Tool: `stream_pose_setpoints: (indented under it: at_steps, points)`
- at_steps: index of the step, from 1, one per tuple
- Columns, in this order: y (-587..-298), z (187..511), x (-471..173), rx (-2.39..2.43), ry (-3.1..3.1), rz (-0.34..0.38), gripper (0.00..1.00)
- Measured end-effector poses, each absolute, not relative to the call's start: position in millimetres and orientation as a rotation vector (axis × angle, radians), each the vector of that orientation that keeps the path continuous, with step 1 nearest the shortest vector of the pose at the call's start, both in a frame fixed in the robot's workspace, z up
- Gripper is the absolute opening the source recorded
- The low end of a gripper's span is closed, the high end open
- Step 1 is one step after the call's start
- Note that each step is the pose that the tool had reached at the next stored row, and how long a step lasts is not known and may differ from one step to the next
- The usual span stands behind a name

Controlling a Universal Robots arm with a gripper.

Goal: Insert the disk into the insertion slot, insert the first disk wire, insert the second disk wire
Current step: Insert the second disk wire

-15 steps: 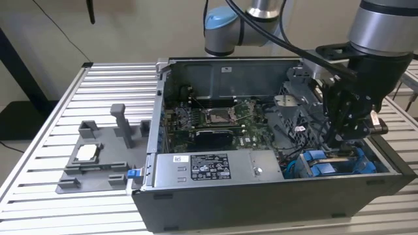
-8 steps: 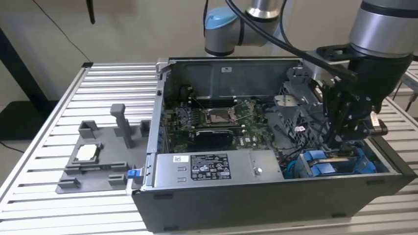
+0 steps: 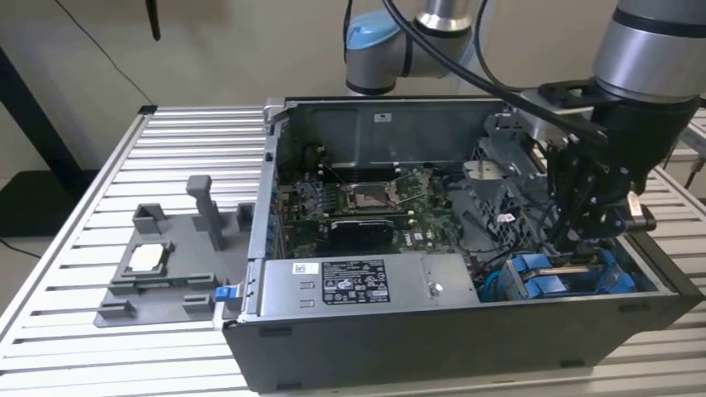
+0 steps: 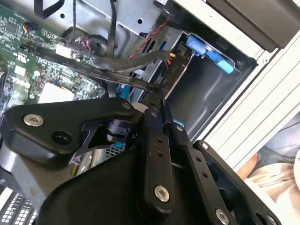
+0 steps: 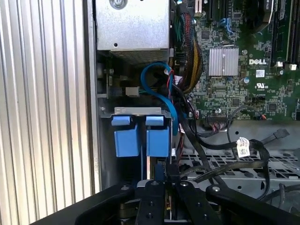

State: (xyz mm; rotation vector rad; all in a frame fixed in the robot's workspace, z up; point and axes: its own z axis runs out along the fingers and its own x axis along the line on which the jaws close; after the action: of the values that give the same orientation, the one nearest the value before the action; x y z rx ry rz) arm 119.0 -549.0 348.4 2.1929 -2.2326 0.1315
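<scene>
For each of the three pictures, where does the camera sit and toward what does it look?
Exterior view: off the arm, above the table, looking down into the open computer case; arm and gripper show.
First wrist view: on the arm, looking into the case at the blue carrier tabs and motherboard; gripper in frame.
Second wrist view: on the arm, looking past the gripper to cables and a bay.
All three share the blue tabs.

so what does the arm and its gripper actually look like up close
The arm is silver-grey tube with a light blue joint cap and black cables along it. The gripper is matte black, built of flat linkage bars with silver screw heads, seen in both wrist views.
</scene>
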Motion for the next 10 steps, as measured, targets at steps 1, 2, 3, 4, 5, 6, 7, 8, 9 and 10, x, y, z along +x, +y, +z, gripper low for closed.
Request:
stream_pose_setpoints:
  at_steps: [1, 2, 3, 4, 5, 6, 7, 8, 9, 10]
  points:
    - [-549.0, 347.8, 119.5, 2.193, -2.233, 0.130, 0.15]
    - [-549.0, 347.2, 119.7, 2.194, -2.234, 0.129, 0.15]
    - [-549.0, 346.5, 119.9, 2.194, -2.235, 0.127, 0.15]
    - [-549.0, 345.9, 120.2, 2.195, -2.235, 0.126, 0.15]
    - [-549.0, 345.5, 120.4, 2.195, -2.235, 0.125, 0.15]
    - [-549.0, 345.4, 120.5, 2.195, -2.235, 0.125, 0.15]
    - [-549.0, 345.3, 120.6, 2.194, -2.235, 0.125, 0.15]
    - [-549.0, 345.0, 120.6, 2.195, -2.235, 0.125, 0.15]
    - [-549.1, 344.8, 120.7, 2.195, -2.235, 0.125, 0.15]
    - [-549.2, 344.6, 120.8, 2.194, -2.235, 0.124, 0.15]
